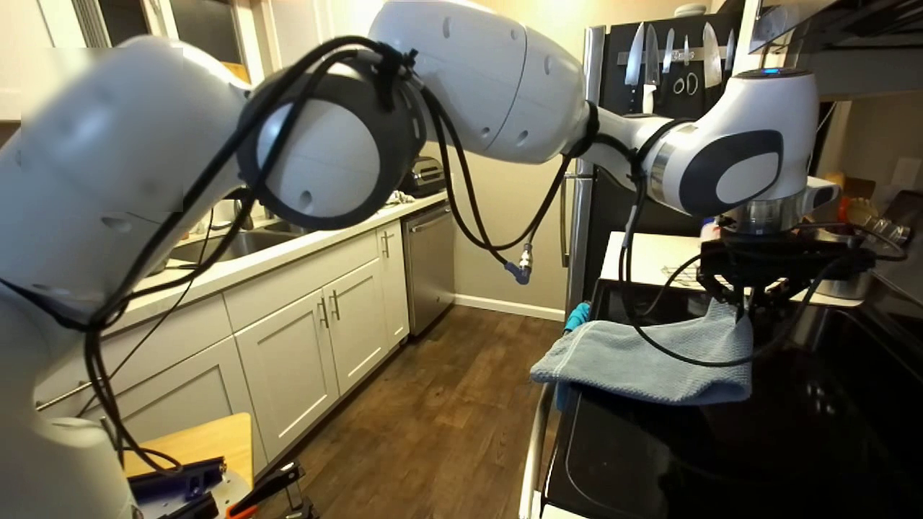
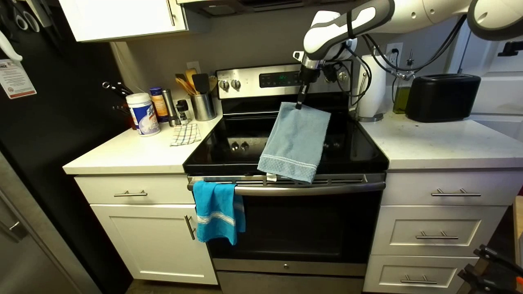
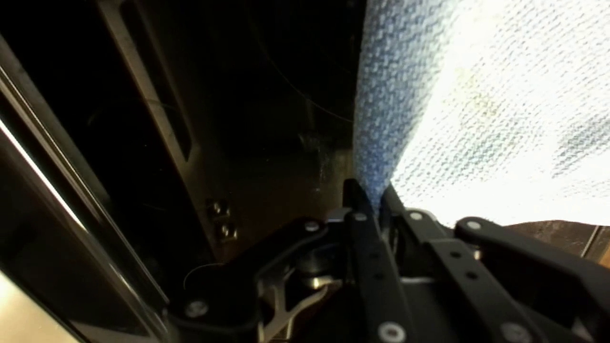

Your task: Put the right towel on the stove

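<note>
the gripper [image 3: 373, 200] is clamped on the pale blue towel [image 2: 295, 143], pinching a narrow fold at its 12 o'clock edge in an exterior view. from that pinch the towel slopes down across the stove [image 2: 355, 149], and its 6 o'clock hem pokes past the front rim, near the oven handle [image 2: 347, 189]. of the 2 towels, this must be the right-hand 1: the turquoise towel [image 2: 216, 212] hangs between 7 and 8 o'clock from this cloth, on the handle.

the likeliest trouble is letting go here. with the hem out over the rim, the cloth's own weight may draw it toward 6 o'clock and down to the floor [image 1: 433, 404]; carrying it toward 12 o'clock before release would guard against that. the pinched edge seems held above the surface, so a drop from there may leave a crumpled heap. the weave may also cling to the gripper, and a quick lift would then drag the towel. in an exterior view a black cable [image 1: 721, 365] loops across the towel; contact cannot be told, but a low swing could snag the cloth. whether the stove is hot enough to scorch cannot be told.
</note>
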Available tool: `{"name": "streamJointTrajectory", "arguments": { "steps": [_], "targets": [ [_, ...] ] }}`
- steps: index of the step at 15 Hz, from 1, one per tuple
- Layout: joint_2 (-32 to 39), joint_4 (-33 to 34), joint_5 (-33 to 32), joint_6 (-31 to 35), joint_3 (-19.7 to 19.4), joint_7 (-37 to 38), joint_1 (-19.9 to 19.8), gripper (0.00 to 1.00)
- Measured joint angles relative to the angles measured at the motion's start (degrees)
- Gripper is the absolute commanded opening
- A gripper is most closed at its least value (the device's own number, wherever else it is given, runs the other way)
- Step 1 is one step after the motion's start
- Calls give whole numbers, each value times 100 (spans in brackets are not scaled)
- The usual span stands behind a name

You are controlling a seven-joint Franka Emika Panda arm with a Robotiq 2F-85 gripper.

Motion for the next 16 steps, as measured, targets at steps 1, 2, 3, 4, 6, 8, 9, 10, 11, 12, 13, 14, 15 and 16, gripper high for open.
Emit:
{"name": "streamJointTrajectory", "arguments": {
  "steps": [1, 2, 3, 4, 6, 8, 9, 10, 11, 12, 13, 14, 15, 16],
  "targets": [
    [87, 174, -21, -52, -58, 7, 29, 2],
    [160, 330, -58, -79, -123, 24, 64, 2],
    [222, 463, -112, -95, -191, 54, 103, 2],
    [273, 580, -159, -108, -248, 64, 133, 2],
    [358, 753, -225, -119, -350, 81, 194, 34],
    [433, 875, -261, -143, -437, 108, 255, 46],
    [475, 936, -279, -159, -482, 131, 290, 51],
    [515, 993, -296, -181, -519, 146, 326, 59],
    [552, 1047, -309, -204, -554, 160, 363, 65],
    [585, 1097, -316, -228, -591, 168, 404, 72],
    [620, 1153, -318, -253, -627, 176, 441, 77],
    [649, 1196, -320, -273, -661, 194, 479, 85],
    [666, 1220, -321, -287, -691, 222, 513, 91],
    [678, 1237, -323, -298, -724, 261, 554, 96]
  ]
}}
